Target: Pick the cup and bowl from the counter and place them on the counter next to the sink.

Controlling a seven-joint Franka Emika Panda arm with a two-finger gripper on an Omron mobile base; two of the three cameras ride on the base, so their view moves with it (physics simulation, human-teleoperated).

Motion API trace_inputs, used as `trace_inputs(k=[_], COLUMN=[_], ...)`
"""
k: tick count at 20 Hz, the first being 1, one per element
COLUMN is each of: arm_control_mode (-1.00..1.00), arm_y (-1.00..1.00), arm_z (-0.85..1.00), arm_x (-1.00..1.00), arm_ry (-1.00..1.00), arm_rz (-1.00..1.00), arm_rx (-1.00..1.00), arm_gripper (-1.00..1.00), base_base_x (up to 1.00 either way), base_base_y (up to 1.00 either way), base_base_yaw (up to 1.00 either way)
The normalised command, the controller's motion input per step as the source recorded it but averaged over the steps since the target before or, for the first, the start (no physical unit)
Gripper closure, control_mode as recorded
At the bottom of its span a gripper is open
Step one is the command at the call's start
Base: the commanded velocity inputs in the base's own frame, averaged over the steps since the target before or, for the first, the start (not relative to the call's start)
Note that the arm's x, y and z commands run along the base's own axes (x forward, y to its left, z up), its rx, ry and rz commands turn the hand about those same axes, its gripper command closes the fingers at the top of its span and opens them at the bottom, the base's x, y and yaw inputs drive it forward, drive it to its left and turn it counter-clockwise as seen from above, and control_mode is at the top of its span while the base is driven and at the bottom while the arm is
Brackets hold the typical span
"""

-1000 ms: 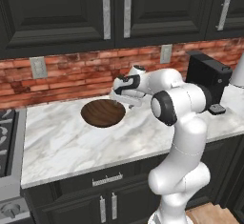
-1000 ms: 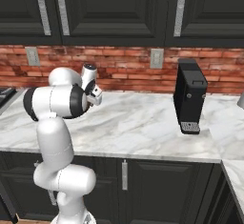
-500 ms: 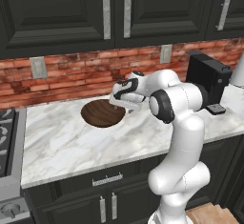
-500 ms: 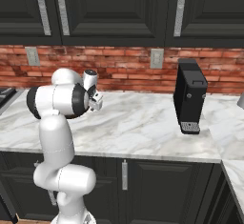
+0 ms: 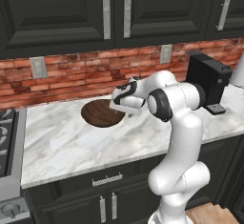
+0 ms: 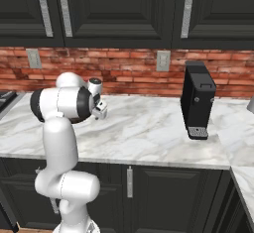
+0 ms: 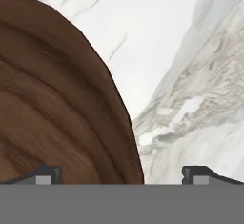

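I have the wide, shallow, dark brown wooden bowl (image 5: 101, 113) sitting on the white marble tabletop with grey veins (image 5: 71, 142), close to the red brick back wall (image 5: 71, 75). My white arm's fingers (image 7: 122, 173) are spread wide apart, released and grasping nothing, straddling the bowl's rim: one tip over the wood, the other over bare marble (I cannot tell whether either touches). A black coffee machine (image 6: 197, 99) stands well apart along the tabletop.
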Motion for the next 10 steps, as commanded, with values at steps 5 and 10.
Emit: trace_inputs(k=[5,10], arm_control_mode=[-1.00,-1.00], arm_y=[0.04,0.08], arm_z=[-0.16,-0.13], arm_x=[0.01,0.06], arm_ry=[0.00,0.00], arm_rz=[0.00,0.00], arm_rx=[0.00,0.00], arm_gripper=[-1.00,-1.00], base_base_x=[0.00,0.00], base_base_y=[0.00,0.00], base_base_yaw=[0.00,0.00])
